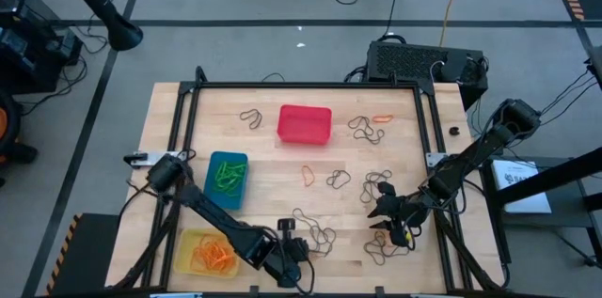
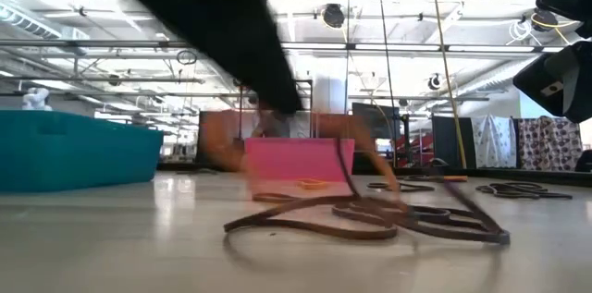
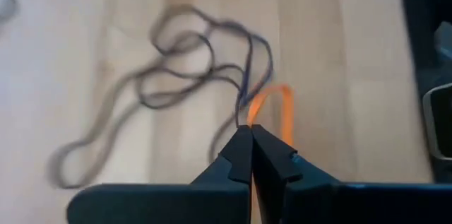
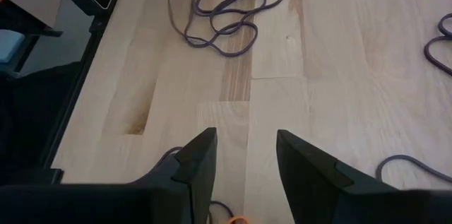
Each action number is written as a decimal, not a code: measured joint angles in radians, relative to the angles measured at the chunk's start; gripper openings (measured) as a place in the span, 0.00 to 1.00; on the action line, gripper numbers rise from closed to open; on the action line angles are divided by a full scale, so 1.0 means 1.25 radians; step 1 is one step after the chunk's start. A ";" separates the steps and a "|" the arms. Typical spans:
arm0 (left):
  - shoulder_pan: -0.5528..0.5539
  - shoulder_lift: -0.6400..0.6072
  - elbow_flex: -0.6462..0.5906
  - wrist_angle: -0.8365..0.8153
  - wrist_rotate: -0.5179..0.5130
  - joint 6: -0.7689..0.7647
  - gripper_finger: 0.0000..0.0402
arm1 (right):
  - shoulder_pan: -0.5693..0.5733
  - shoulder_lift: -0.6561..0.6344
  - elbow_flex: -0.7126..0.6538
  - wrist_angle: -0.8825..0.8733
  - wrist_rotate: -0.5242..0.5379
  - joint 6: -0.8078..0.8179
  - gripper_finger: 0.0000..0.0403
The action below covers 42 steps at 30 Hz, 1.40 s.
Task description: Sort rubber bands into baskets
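The left gripper (image 3: 251,133) is showing its tips pinched together on an orange rubber band (image 3: 277,104), the loop poking out just beyond the fingertips, and a tangle of dark rubber bands (image 3: 176,75) is lying right against that orange loop, touching or even threaded through it. In the high view this left gripper (image 1: 293,251) is sitting at the near edge of the wooden table (image 1: 273,171), with the yellow basket (image 1: 188,249) close beside it, already holding orange bands, and the blue basket (image 1: 214,178) of green ones a little farther off; the red basket (image 1: 303,124) is well away at the far side. To do this lift well, I'd say it should be rising slowly and straight up, so the dark strands slide off instead of riding along, then swinging over to the yellow basket before letting go. The risk is dragging a dark band into the wrong tub. Over on the other side, the right gripper (image 4: 244,155) is hanging with fingers partly open above bare wood, holding nothing, with more dark bands (image 4: 226,12) ahead of it and an orange sliver (image 4: 236,219) just under its fingers.
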 joint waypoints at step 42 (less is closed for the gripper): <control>-0.220 -0.273 -0.034 -0.740 0.354 -0.797 0.03 | 0.000 0.000 0.000 -0.001 -0.002 -0.084 0.35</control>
